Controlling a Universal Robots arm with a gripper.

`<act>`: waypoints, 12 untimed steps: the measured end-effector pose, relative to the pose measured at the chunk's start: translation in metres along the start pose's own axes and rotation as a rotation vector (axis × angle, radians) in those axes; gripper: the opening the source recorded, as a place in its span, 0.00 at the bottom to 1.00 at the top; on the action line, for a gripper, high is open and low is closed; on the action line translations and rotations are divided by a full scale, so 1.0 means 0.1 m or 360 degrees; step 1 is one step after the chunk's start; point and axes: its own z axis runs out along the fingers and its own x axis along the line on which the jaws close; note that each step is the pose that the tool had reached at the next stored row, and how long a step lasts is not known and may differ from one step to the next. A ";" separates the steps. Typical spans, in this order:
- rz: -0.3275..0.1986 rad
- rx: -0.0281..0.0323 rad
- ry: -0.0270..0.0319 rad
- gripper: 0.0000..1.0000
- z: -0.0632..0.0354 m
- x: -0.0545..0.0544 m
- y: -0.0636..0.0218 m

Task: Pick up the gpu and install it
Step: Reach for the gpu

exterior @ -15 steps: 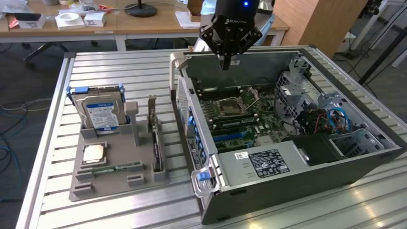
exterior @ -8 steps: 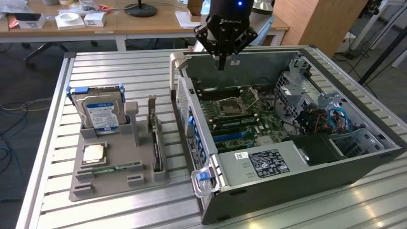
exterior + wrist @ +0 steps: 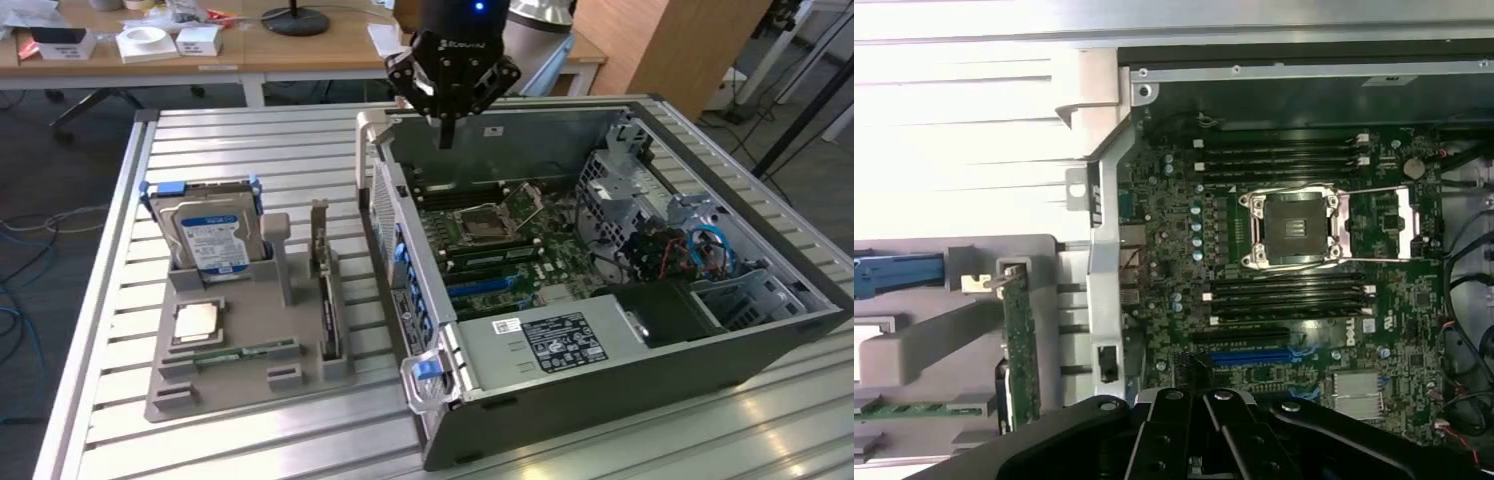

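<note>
Exterior view: the gripper (image 3: 447, 135) is hanging above the open computer case (image 3: 641, 375), jaws pressed together and empty. The gpu (image 3: 327, 300) is standing on edge in a grey tray (image 3: 174, 395) beside the case, on a slatted metal table (image 3: 240, 140). A wooden desk (image 3: 267, 52) is standing behind. Wrist view: the gpu (image 3: 1019, 350) is sitting just outside the case.

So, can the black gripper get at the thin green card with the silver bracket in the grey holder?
Probably yes: the thin green card stands on edge with its top free, and the gripper hangs above the open computer case beside it. Its jaws are shut.
</note>
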 end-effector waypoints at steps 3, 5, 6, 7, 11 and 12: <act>0.0000 0.00000 -0.00001 0.10 -0.002 0.09 -0.007; 0.0000 -0.00002 -0.00001 0.10 -0.003 0.15 -0.011; 0.0000 -0.00001 -0.00001 0.10 -0.004 0.17 -0.013; 0.0000 -0.00002 -0.00001 0.10 -0.005 0.20 -0.014; 0.0000 -0.00001 0.00000 0.10 -0.006 0.27 -0.020; 0.0000 0.00001 0.00001 0.10 -0.007 0.29 -0.022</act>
